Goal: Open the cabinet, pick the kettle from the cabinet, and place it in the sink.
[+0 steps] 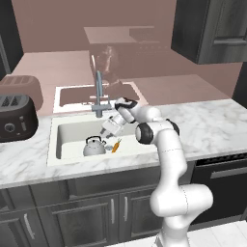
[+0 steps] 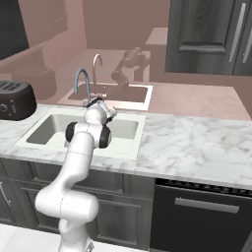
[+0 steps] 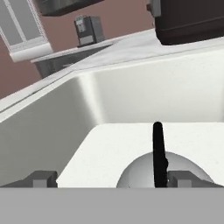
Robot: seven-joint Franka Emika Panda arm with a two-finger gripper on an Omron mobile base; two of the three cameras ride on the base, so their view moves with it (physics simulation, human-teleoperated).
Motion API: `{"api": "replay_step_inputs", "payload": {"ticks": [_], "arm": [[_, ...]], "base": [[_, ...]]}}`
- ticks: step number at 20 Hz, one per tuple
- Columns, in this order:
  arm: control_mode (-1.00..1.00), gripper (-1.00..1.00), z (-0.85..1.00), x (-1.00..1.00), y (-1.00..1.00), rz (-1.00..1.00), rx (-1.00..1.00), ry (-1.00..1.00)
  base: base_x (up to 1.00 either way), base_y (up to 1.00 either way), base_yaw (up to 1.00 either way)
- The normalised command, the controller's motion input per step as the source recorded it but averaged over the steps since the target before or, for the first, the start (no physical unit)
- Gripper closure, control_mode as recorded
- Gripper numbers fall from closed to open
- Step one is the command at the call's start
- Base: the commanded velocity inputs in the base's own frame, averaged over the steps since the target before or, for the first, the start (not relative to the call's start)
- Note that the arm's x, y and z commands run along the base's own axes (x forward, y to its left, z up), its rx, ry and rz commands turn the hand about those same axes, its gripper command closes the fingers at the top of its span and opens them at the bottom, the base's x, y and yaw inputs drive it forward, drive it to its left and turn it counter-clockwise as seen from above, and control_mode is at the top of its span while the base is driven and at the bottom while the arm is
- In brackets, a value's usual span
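**Desk:** White marble counter (image 1: 212, 126), grey-veined and glossy, runs across a rendered kitchen with a dusty-pink wall behind. What sits nearest the claw?

**Photographer:** Directly under the claw (image 1: 106, 133) is the kettle (image 1: 94, 147), a squat silver-grey dome with a thin black loop handle, standing upright on the floor of the sink (image 1: 72, 131). From the hand view the handle rises as a narrow black strip beside the right fingertip (image 3: 189, 179), the rounded lid (image 3: 146, 171) between the two tips.

**Desk:** Is the claw gripping it?

**Photographer:** No. The fingers stand spread wide, just above the dome and not pinching anything.

**Desk:** Anything else in the basin?

**Photographer:** A small orange, carrot-like piece (image 1: 116, 145) lies just to the right of the kettle, below the claw. The basin is a wide off-white rectangle with smooth matte walls and rounded corners.

**Desk:** And further out?

**Photographer:** Behind the claw a tall silver-grey faucet (image 1: 99, 94) arches over the back rim. Well off to the claw's left, a dark rounded toaster (image 1: 17, 116) sits on the marble. Farthest, up and to the right, hangs the dark grey wood-grain cabinet (image 2: 209, 34), with recessed panels and long vertical silver bar handles (image 2: 237, 32).
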Motion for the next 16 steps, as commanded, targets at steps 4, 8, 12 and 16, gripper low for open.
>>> {"api": "replay_step_inputs", "payload": {"ticks": [4, 8, 12, 16], "arm": [[-1.00, -1.00, 0.23, -0.17, -0.03, 0.00, -0.09, -0.01], [-1.00, -1.00, 0.18, -0.22, -0.13, 0.00, -0.15, -0.04], [-1.00, -1.00, 0.15, -0.20, -0.12, 0.00, -0.18, 0.00], [-1.00, -1.00, 0.08, -0.24, -0.26, 0.00, -0.11, 0.00]], "base": [[0.00, 0.00, 0.00], [0.00, 0.00, 0.00], [0.00, 0.00, 0.00], [0.00, 0.00, 0.00]]}}
